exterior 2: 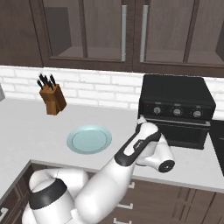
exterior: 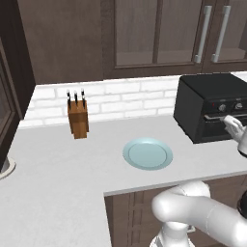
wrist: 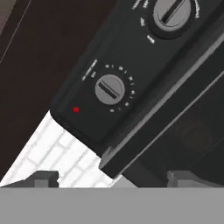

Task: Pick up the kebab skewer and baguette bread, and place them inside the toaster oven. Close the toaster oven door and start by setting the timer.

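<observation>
**Operator:** Fingertips (wrist: 43,178) sit lowest in my hand view, two dark tips spread wide to either side with nothing between them. I read the fingers as open and empty.

**Observer:** What are they facing?

**Operator:** Just beyond them I see the toaster oven (wrist: 131,109), rolled diagonally in my hand view. Its control strip (wrist: 127,57) runs across the upper part, with one grey knob (wrist: 110,89) near the middle, a small red light (wrist: 76,109) beside it, and a second knob (wrist: 171,12) cut off at the top edge. Below the strip lies the upper edge of the toaster oven door (wrist: 192,131), which looks shut against the body. White brick wall (wrist: 61,153) shows past the oven's corner.

**Observer:** And from the base cameras?

**Operator:** On the right base view the white arm (exterior 2: 131,153) reaches up to the front left of the toaster oven, its hand near the leftmost knob. That oven stands on the grey desk (exterior 2: 26,127) against the brick wall, under dark cabinets (exterior 2: 109,30). A pale blue plate (exterior: 147,154) lies bare on the desk, left of the oven and well apart from it. Farther left, near the wall, a wooden knife block (exterior: 78,119) stands upright with several dark handles. I cannot make out the skewer or the bread from here.
</observation>
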Controlling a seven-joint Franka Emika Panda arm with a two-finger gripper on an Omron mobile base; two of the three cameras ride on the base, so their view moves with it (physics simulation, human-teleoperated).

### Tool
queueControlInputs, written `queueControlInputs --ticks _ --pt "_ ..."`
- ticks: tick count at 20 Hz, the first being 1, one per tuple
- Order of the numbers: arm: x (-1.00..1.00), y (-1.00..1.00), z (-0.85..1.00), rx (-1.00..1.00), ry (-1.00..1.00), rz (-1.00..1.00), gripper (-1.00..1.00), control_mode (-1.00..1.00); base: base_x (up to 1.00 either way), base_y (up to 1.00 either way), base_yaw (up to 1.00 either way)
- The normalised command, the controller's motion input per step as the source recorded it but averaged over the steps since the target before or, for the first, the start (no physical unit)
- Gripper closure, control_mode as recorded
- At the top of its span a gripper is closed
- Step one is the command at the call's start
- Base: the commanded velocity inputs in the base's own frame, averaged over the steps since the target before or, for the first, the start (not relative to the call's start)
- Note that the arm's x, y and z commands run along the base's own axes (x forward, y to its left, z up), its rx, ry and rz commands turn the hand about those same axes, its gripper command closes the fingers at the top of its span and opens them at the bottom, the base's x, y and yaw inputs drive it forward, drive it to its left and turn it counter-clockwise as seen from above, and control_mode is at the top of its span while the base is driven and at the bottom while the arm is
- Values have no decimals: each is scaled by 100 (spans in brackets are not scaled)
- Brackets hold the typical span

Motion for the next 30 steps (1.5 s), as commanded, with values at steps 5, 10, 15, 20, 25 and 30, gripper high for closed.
queueControlInputs --ticks 5,10,15,20,25,30 --pt "0 0 21 -54 -20 0 -100 -100 0 0 0" --pt "0 0 12 -56 -19 0 -100 -100 0 0 0" --pt "0 0 11 -34 -13 -6 -100 -100 0 0 0" --pt "0 0 17 -23 -8 -7 -100 -100 0 0 0" --pt "0 0 10 -18 0 -9 -100 -100 0 0 0" --pt "1 -1 5 -6 3 -9 -100 -100 0 0 0"
